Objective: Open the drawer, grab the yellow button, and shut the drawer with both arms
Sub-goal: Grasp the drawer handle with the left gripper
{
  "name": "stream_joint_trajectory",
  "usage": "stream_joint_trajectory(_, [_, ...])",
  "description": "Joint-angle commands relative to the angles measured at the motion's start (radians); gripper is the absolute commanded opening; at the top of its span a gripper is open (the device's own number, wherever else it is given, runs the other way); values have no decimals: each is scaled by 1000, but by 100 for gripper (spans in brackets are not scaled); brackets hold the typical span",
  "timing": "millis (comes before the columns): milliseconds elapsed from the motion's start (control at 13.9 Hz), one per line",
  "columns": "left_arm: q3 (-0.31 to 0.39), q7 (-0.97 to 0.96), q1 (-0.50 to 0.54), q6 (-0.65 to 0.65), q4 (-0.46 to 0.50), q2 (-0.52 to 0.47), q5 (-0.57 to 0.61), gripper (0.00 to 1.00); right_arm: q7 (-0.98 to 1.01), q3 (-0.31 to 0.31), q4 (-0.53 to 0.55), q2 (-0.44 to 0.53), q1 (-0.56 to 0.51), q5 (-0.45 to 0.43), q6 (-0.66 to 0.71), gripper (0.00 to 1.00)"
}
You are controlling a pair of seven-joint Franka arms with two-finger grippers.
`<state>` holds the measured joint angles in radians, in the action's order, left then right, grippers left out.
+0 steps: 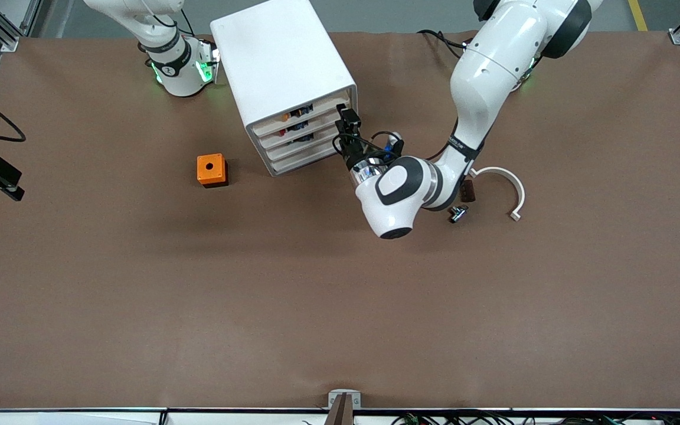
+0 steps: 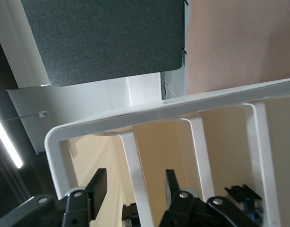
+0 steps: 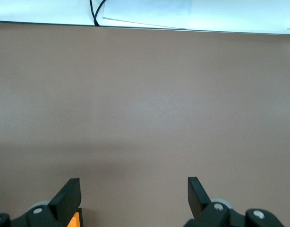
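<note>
White plastic is filling the lower part of the left wrist view, where the left gripper (image 2: 135,189) is sitting with its fingers (image 2: 98,187) spread apart on either side of a thin white upright rib of the cabinet (image 1: 284,65) front, clamping nothing; in the front view the left gripper (image 1: 349,127) is at the corner of the cabinet front toward the left arm's end of the table, level with the drawer (image 1: 310,110), the uppermost of four, which is sitting in line with the three below it. A small orange speck, the button (image 1: 284,117), is showing through the drawer's front; beside it a dark part is lying, too small to tell.

The right arm is waiting near its base; the right gripper (image 3: 134,196) is hanging over bare brown table (image 1: 257,295) with its fingers (image 3: 69,194) standing wide apart and holding nothing; an orange corner is peeking in beside one finger in the right wrist view.

On the table an orange cube with a hole (image 1: 211,170) is resting near the cabinet, toward the right arm's end; toward the left arm's end a white curved piece (image 1: 511,186), a small dark brown block (image 1: 468,191) and a small black-and-silver part (image 1: 457,213) are lying close together beside the left arm's wrist.
</note>
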<state>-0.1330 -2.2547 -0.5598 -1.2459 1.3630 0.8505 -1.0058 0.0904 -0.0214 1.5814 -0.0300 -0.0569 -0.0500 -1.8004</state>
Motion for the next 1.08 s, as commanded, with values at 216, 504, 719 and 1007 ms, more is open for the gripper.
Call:
stream_joint_trajectory(216, [4,-20,-49,17,-7,19,-23,44,-4,11,-5,5,-11,-4,3,100])
stream_joint_trajectory(504, [4,-14,-63,17,-8,22,-20,24,-4,11,-5,5,-11,-4,3,100])
stream_joint_trajectory(719, [6,-22,-69,17,-8,24,-20,16,-4,11,-5,5,-11,-4,3,100])
stream_joint_trajectory(1007, [4,-25,-66,17,-10,19,-23,12,-4,11,-5,5,-11,-4,3,100])
